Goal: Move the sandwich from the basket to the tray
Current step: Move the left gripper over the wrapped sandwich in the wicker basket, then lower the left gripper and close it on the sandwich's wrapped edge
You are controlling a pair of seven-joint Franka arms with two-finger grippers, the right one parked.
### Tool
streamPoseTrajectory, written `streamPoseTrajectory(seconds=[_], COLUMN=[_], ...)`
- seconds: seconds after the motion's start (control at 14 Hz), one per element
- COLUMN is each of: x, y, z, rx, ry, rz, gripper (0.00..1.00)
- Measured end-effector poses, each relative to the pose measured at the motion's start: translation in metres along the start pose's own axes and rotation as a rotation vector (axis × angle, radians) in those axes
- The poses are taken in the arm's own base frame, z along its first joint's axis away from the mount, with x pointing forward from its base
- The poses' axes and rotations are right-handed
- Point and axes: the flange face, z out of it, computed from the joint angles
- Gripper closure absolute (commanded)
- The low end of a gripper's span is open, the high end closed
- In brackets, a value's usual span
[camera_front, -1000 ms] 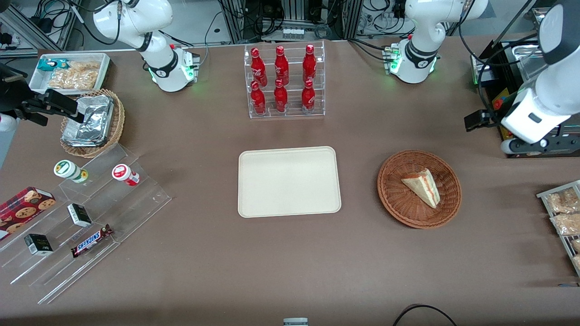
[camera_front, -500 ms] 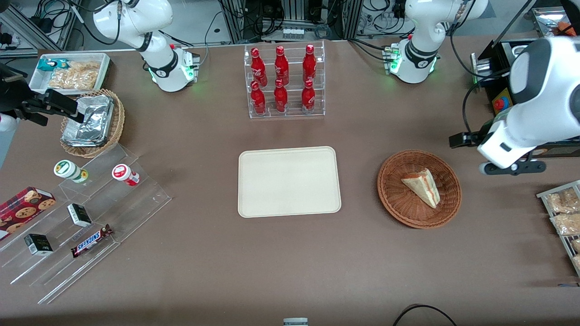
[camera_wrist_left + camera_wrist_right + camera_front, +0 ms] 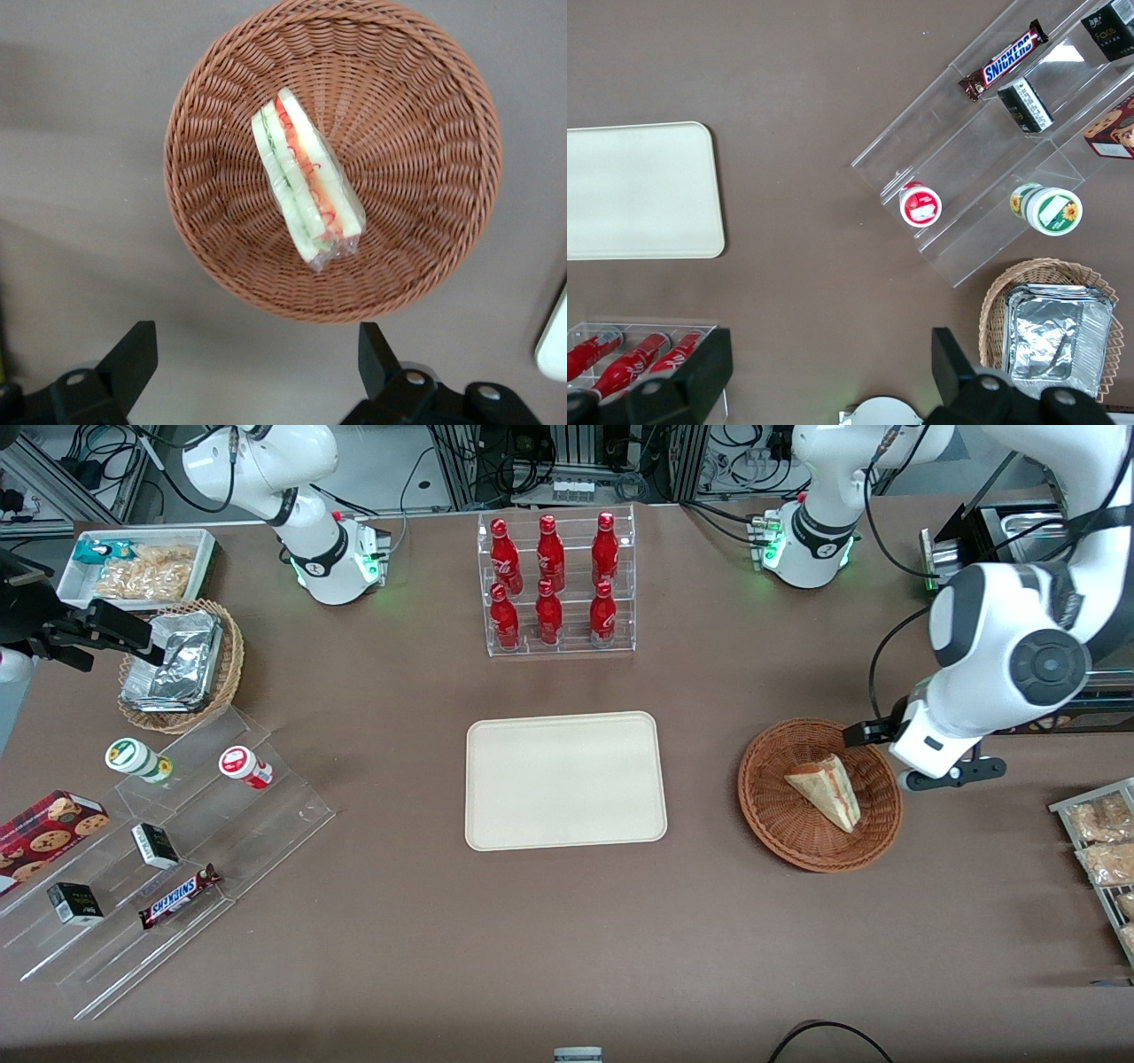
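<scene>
Hovered high at the basket's point(image 3: 819, 794) rim toward the working arm's end, gripper point(image 3: 252, 367) spread wide and empty, wrist pointed straight down. Needed shifting over the sandwich point(image 3: 306, 179), which lay on its side in clear wrap inside the basket, then fingers point(image 3: 133, 354) set across the wedge's flat bread faces and closed gently. Lay bare and well apart toward the parked arm: tray point(image 3: 565, 779).

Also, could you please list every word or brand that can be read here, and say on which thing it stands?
"SNICKERS": on the candy bar on the clear stepped display.
Red bottles: white script, too small to read.
Small dark boxes: print unreadable.
Sandwich, basket, tray, gripper: no text.
</scene>
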Motion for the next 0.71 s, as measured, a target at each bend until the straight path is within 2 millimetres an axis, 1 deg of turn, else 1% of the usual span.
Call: streamPoseTrajectory(seconds=[0.21,0.36,0.71], x=[-0.005,-0.008,-0.002], y=[0.013,0.020,0.026], z=[0.027,0.042,0.069], rx=[-0.026,-0.040,-0.079], ry=[0.052,0.068,0.100], rz=[-0.209,-0.332,-0.481], gripper=[0.00,0.00,0.00])
